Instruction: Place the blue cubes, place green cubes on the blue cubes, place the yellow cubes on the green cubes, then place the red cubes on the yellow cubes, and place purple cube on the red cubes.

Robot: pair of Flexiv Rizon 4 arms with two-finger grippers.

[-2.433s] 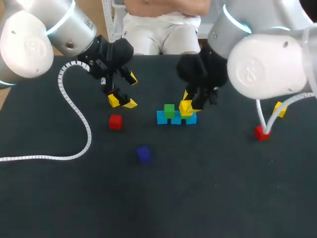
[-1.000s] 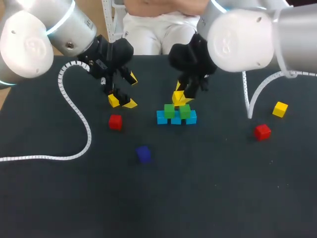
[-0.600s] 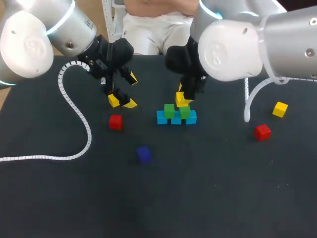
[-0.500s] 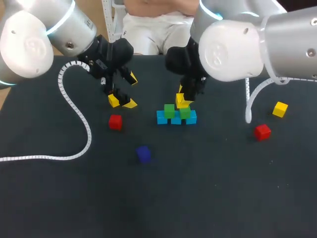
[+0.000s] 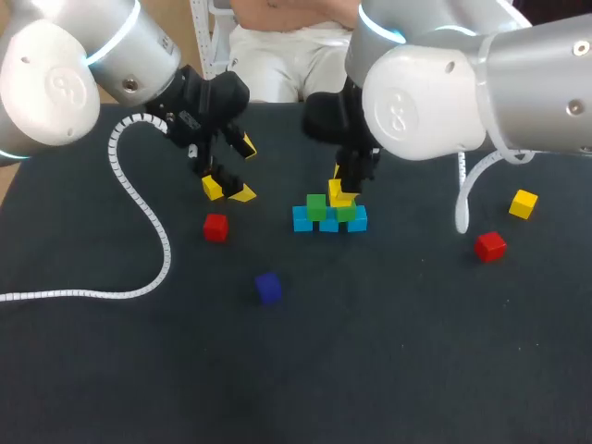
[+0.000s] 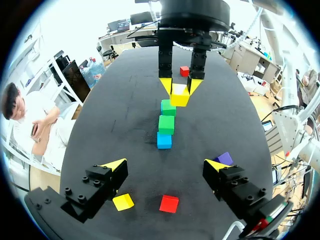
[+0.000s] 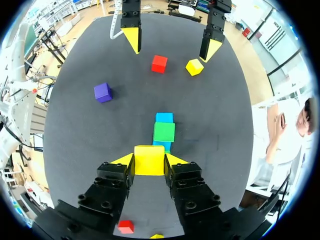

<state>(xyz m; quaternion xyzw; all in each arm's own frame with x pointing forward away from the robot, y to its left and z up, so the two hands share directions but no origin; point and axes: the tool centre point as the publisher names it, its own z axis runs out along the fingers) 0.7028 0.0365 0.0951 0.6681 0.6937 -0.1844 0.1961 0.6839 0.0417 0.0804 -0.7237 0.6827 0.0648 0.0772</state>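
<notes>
Fig. Right gripper [image 5: 343, 191] clamped on a yellow cube [image 7: 149, 159] from both sides.
The cube hangs just above the green cubes [image 5: 316, 206], which rest on the blue cubes [image 5: 302, 220] — the left gripper [image 6: 165, 166], jaws wide, hovers over a second yellow cube [image 6: 123, 201] and a red cube [image 6: 169, 203].

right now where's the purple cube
In the head view the purple cube lies alone, just left of middle, nearer the camera than the left red cube and the blue and green stack.
</notes>
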